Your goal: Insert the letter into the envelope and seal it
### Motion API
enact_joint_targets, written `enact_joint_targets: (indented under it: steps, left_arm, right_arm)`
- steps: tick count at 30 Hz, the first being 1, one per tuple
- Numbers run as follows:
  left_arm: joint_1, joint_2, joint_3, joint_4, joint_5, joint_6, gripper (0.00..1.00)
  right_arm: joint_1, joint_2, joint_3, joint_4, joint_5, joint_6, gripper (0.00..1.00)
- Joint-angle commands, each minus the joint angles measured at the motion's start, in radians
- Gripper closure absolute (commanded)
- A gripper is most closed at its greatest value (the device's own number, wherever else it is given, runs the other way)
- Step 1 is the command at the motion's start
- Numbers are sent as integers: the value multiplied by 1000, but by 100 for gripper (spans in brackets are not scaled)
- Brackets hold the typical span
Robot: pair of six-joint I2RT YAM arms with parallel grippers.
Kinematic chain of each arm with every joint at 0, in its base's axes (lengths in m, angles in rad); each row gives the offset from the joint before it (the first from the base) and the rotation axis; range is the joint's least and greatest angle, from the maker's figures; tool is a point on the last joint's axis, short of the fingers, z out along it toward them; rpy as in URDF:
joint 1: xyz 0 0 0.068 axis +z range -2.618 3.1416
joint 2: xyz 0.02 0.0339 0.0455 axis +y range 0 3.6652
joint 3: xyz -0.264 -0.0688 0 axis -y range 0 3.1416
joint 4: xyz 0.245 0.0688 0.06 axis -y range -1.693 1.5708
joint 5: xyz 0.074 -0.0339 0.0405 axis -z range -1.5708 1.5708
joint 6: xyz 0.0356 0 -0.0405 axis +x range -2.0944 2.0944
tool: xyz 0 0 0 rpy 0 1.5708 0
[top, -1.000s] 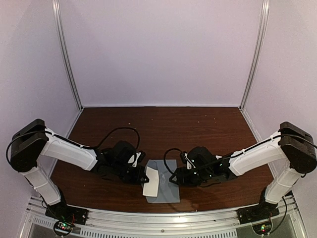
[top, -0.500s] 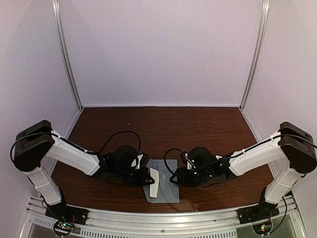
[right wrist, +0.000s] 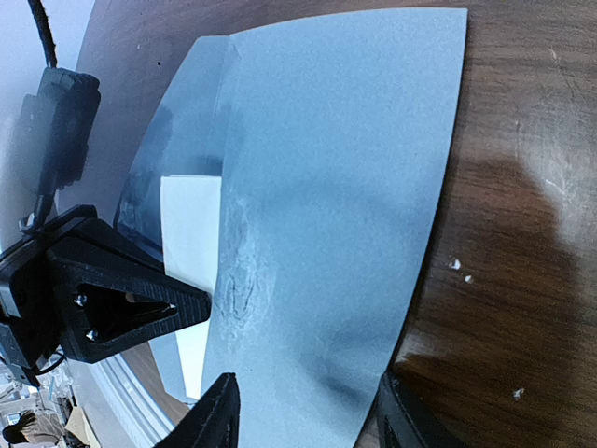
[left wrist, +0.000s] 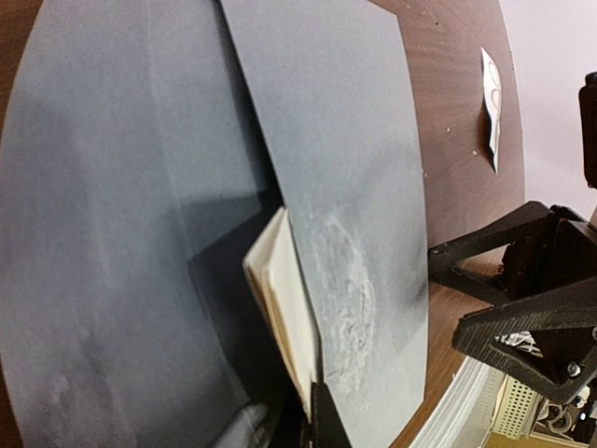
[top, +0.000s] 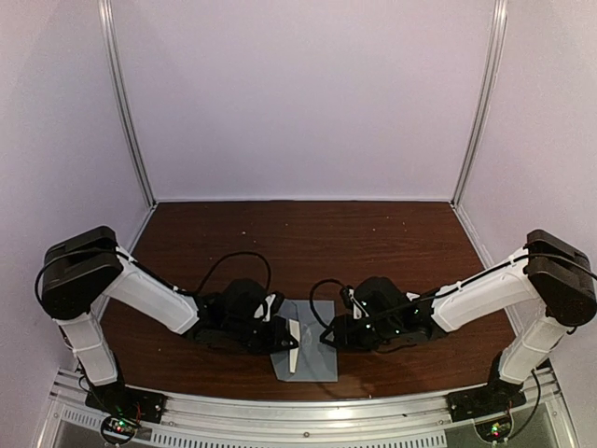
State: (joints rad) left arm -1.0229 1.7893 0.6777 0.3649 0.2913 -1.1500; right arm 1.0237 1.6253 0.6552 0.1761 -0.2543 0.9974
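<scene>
The grey-blue envelope lies flat near the table's front edge, between both grippers. Its flap is folded open toward my left arm. My left gripper is shut on the folded white letter and holds it partly inside the envelope's mouth. In the left wrist view the letter sits under the envelope's top panel, pinched at the left gripper. My right gripper is open, its fingers straddling the envelope at its right edge. The letter shows there too.
A small white sticker strip lies on the brown table beyond the envelope. A metal rail runs along the front edge. Pale walls close in the back and both sides.
My left gripper has moved right with the letter, sliding it further into the envelope, so less white paper shows. The right arm has barely moved.
</scene>
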Motion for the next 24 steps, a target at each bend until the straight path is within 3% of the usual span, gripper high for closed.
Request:
enact_joint_targets:
  steps: [1, 6, 12, 18, 24]
  left_arm:
    - [-7, 35, 36, 15, 3, 26, 100]
    - [-8, 10, 89, -124, -49, 108, 97]
    - [-7, -54, 147, -314, -134, 203, 69]
    - [-8, -78, 172, -420, -160, 245, 54]
    - [-7, -72, 191, -431, -187, 264, 54]
  right_arm:
    - [9, 5, -16, 11, -3, 7, 50]
    - [9, -6, -16, -1, 9, 6, 50]
    - [9, -21, -12, -26, 25, -2, 50]
    - [9, -23, -11, -32, 29, -2, 50]
    - [9, -40, -7, -62, 57, 0, 48]
